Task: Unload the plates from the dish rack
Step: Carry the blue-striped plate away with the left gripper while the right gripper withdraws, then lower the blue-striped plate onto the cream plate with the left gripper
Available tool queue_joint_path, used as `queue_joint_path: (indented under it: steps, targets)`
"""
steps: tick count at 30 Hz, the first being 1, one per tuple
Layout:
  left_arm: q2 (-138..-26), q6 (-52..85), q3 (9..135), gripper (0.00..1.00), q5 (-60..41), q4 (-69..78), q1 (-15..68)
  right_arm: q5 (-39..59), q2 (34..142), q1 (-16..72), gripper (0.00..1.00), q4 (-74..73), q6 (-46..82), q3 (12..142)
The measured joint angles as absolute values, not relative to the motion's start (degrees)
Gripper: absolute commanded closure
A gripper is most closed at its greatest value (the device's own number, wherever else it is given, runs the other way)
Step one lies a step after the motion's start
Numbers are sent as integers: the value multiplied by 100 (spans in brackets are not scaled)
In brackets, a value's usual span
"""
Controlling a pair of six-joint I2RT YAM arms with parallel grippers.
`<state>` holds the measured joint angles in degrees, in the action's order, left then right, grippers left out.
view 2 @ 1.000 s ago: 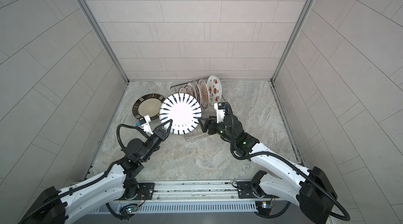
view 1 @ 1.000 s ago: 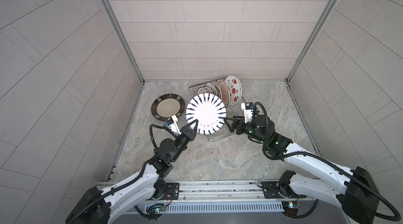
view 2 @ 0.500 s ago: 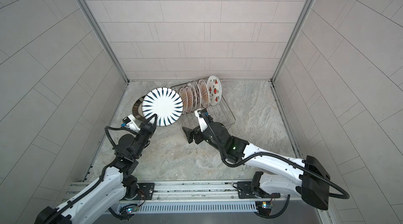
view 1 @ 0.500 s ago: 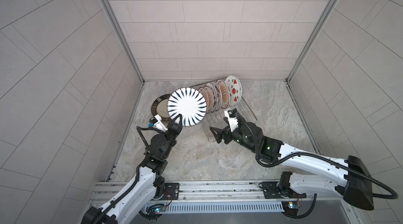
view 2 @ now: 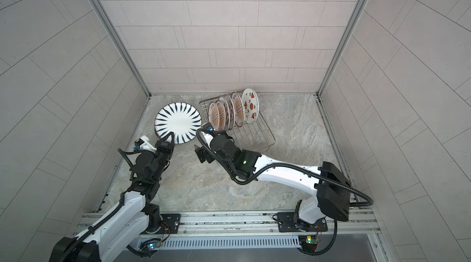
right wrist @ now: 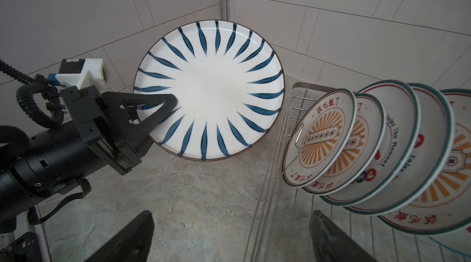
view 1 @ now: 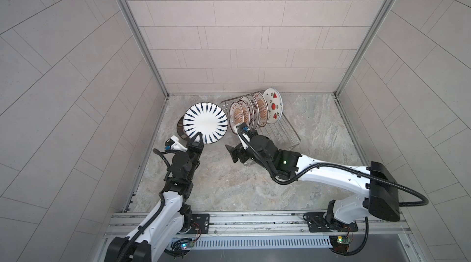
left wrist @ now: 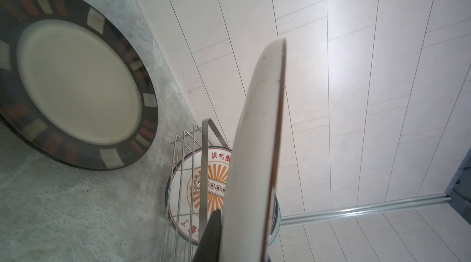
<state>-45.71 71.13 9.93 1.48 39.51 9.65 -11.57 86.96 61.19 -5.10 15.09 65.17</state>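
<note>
We hold the striped plate (view 1: pixel 205 123) left of the rack (view 1: pixel 289 134).
Our left gripper (view 1: pixel 198 137) pinches its rim; our right gripper (right wrist: pixel 230 213) gapes empty by the rack.

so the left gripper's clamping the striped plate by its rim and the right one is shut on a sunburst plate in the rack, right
Not quite: the right gripper is open and empty, short of the sunburst plates in the dish rack, as the right wrist view shows. The left gripper does clamp the striped plate by its rim.
</note>
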Motion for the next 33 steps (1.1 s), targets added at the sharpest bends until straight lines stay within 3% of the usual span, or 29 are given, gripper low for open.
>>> queue_joint_path:
  steps: [11,22,33]
  targets:
    - [-5892,7120,993,100,220,4322,-49,-941,9804,6099,2,-23,1498,7609]
    - [-7824,7109,1675,100,-274,4912,-344,-904,10425,5927,3,62,1636,8217]
    - [-8591,7096,2067,100,-281,5146,-419,-871,10709,5881,3,224,1699,8361]
